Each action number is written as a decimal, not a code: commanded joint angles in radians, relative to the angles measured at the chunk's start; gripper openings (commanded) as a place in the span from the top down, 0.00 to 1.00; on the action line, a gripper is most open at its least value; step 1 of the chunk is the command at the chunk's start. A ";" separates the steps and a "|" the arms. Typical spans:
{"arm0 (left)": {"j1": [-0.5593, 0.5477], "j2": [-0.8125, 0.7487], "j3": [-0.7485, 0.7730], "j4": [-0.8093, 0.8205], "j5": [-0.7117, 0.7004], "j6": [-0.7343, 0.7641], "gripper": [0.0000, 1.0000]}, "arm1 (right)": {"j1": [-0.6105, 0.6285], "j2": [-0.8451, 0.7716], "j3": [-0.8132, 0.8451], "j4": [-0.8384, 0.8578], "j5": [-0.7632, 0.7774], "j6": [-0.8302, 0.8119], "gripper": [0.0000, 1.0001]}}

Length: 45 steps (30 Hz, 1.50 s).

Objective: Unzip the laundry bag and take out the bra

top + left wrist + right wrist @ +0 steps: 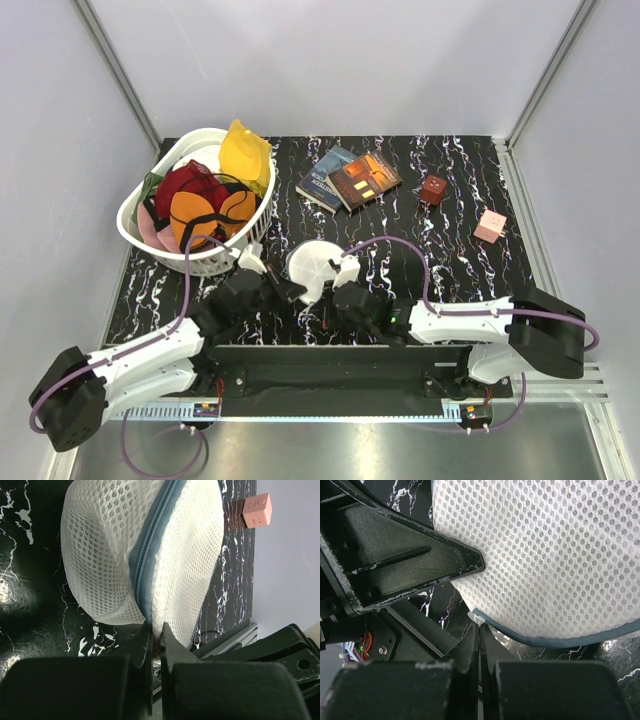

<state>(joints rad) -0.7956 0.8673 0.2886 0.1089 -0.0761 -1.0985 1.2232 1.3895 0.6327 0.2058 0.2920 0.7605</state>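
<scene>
1. The black white-veined table [470, 262] carries everything.
2. A white slotted laundry basket [128, 222] sits at the far left, filled with clothing, including an orange-cupped bra [210, 212] and a yellow garment [243, 152].
3. The laundry bag [312, 265], a round white mesh pouch, lies near the table's front middle, between the two grippers. Its grey-blue zipper [147, 555] is closed along the stretch in view.
4. Two books [350, 180] lie overlapping behind the bag.
5. The left gripper [156, 632] is pinched narrow on the bag's edge at the zipper's near end.
6. The right gripper [479, 627] has its jaws pressed together, nipping a small white tab [476, 616] at the bag's grey-trimmed rim.
7. A dark red cube [433, 190] and a pink cube [490, 226] sit apart on the right.
</scene>
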 commanded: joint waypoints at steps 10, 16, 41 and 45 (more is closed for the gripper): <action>0.148 0.004 0.029 0.074 0.168 0.072 1.00 | 0.009 -0.138 -0.103 -0.035 0.119 0.053 1.00; 0.211 -0.008 0.032 0.054 0.237 0.111 1.00 | 0.009 -0.190 -0.120 -0.106 0.170 0.054 1.00; 0.240 0.420 0.382 0.020 0.405 0.342 0.42 | 0.010 -0.147 -0.039 -0.146 0.136 0.092 1.00; 0.231 0.328 0.327 -0.061 0.326 0.345 0.36 | 0.009 -0.115 -0.012 -0.141 0.159 0.106 1.00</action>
<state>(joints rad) -0.5598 1.2903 0.6437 0.0948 0.3218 -0.7815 1.2243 1.2491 0.5625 0.0616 0.4179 0.8341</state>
